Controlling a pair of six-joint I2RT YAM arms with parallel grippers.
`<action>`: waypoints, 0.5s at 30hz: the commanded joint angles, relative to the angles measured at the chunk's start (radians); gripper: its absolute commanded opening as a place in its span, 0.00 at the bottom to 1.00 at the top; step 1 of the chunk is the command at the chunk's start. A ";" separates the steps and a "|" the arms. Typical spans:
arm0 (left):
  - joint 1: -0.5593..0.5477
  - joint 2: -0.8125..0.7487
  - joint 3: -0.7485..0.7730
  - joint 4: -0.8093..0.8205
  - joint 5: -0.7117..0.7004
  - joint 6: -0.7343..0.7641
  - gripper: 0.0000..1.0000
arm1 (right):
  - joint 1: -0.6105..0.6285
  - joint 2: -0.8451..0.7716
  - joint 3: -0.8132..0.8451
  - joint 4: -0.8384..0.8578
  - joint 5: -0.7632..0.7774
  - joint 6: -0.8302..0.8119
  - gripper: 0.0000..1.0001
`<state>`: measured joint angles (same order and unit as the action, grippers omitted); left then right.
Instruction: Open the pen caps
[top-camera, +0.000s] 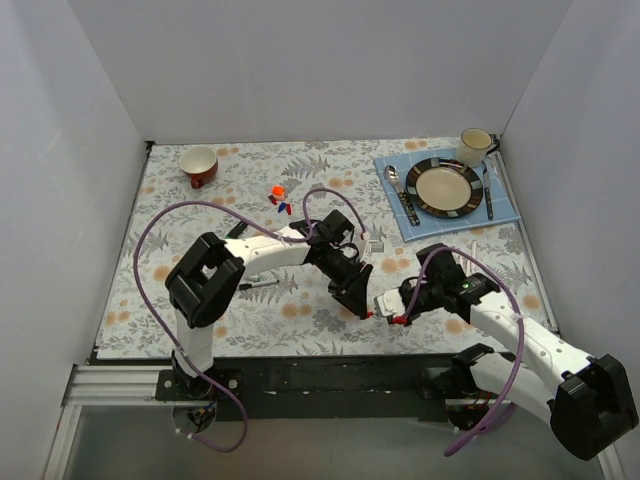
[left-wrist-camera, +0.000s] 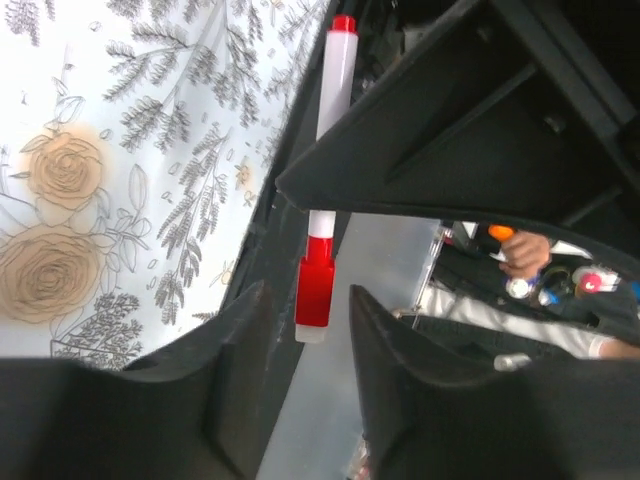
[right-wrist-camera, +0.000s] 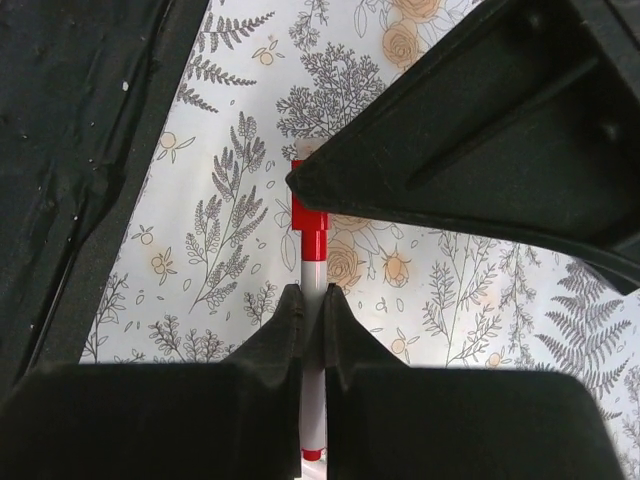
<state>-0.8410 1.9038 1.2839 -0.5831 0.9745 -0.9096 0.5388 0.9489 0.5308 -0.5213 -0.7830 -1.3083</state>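
Note:
My right gripper (right-wrist-camera: 312, 300) is shut on the white barrel of a red-ended pen (right-wrist-camera: 311, 275) and holds it above the floral tablecloth. The pen's red cap (right-wrist-camera: 308, 215) points away from it, half hidden behind my left gripper's black finger (right-wrist-camera: 480, 150). In the left wrist view the red cap (left-wrist-camera: 313, 290) sits between the open fingers of my left gripper (left-wrist-camera: 308, 300), with a gap on each side. In the top view both grippers meet at the table's near centre, left (top-camera: 362, 300), right (top-camera: 395, 305). Small loose caps (top-camera: 279, 197) in orange, red and blue lie at the far centre.
A thin whitish pen (top-camera: 262, 285) lies on the cloth by the left arm. A red mug (top-camera: 199, 165) stands at the far left. At the far right a blue placemat (top-camera: 505, 212) carries a plate (top-camera: 443, 187), spoon (top-camera: 400, 190), knife (top-camera: 488, 190) and cream mug (top-camera: 474, 147).

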 joint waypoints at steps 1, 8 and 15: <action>0.014 -0.150 -0.049 0.155 -0.095 -0.096 0.49 | 0.004 -0.007 0.015 0.046 0.028 0.078 0.01; 0.051 -0.452 -0.456 0.818 -0.410 -0.388 0.67 | -0.048 -0.006 0.060 0.130 -0.002 0.337 0.01; 0.004 -0.545 -0.730 1.341 -0.779 -0.672 0.87 | -0.086 -0.022 0.052 0.354 0.034 0.738 0.01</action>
<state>-0.8021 1.3609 0.6174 0.3828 0.4530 -1.3914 0.4660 0.9440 0.5537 -0.3489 -0.7635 -0.8856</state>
